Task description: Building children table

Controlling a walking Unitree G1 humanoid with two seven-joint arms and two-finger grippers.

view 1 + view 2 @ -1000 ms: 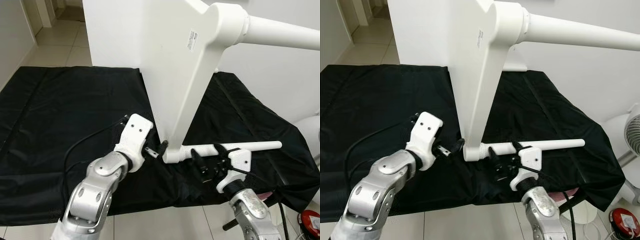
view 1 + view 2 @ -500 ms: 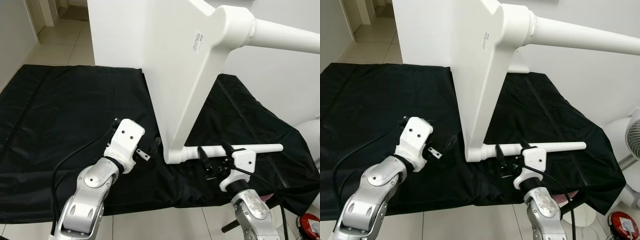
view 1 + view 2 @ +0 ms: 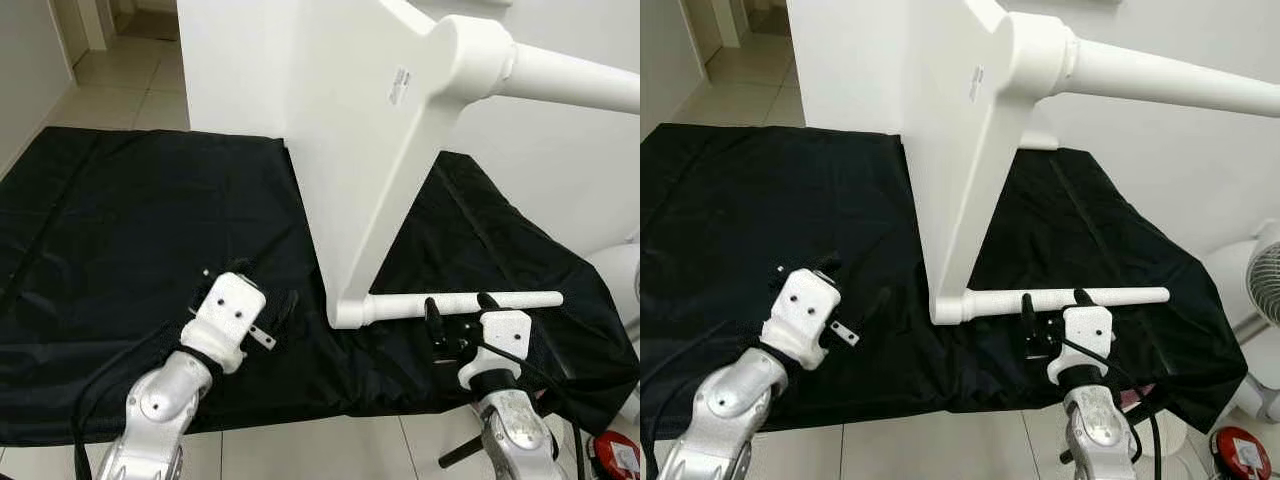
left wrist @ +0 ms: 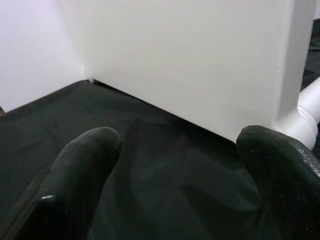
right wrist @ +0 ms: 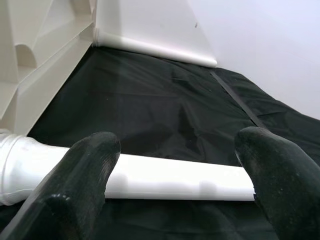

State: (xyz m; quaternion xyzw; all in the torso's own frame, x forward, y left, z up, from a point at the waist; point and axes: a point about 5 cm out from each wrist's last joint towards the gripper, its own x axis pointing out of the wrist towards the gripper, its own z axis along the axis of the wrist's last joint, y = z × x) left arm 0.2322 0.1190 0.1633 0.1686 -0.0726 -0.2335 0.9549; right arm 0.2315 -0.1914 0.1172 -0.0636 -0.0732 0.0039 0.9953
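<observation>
The white children's table (image 3: pixel 300 120) stands on its edge on a black cloth (image 3: pixel 120 220). One round leg (image 3: pixel 460 301) lies low along the cloth, and another leg (image 3: pixel 580 78) juts out to the right at the top. My left gripper (image 3: pixel 285 305) hovers open over the cloth, a short way left of the table's lower corner and apart from it; the left wrist view shows the tabletop (image 4: pixel 190 60) ahead of the open fingers (image 4: pixel 90 150). On the near side of the low leg (image 5: pixel 170 175), my right gripper (image 3: pixel 458 312) is open and holds nothing.
The cloth's front edge drops to a tiled floor (image 3: pixel 330 445) just before me. A white wall (image 3: pixel 560 160) rises behind the table on the right. At the far right are a fan (image 3: pixel 1265 290) and a red object (image 3: pixel 620 455). More tiles (image 3: pixel 110 90) lie beyond the cloth.
The left arm has drawn back toward me. The left gripper has moved left, away from the table's lower corner. The right gripper has slid right along the low leg.
</observation>
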